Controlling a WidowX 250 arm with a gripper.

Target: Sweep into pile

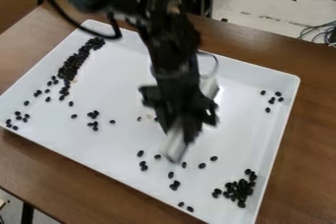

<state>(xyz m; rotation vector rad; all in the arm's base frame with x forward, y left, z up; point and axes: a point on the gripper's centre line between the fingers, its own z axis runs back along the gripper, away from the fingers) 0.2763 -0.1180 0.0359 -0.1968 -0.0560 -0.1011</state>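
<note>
My gripper [182,115] hangs over the middle of the white tray [118,90], blurred. It is shut on a pale grey bar-like tool [175,144], whose lower end sticks out below it and whose other end shows behind it at the upper right. Black beans lie in a long dense strip [73,66] at the tray's upper left and in a cluster [239,189] near its lower right corner. Loose beans [94,115] are scattered left of the gripper, and others lie below it. A few more beans [271,100] sit by the right rim. The arm hides part of the tray's centre.
The tray's raised rim [279,134] surrounds the beans. It stands on a brown wooden table [308,169]. Behind the table are a pale floor [256,14] and some cables [318,34] at the upper right. A black cable loops beside the arm at the upper left.
</note>
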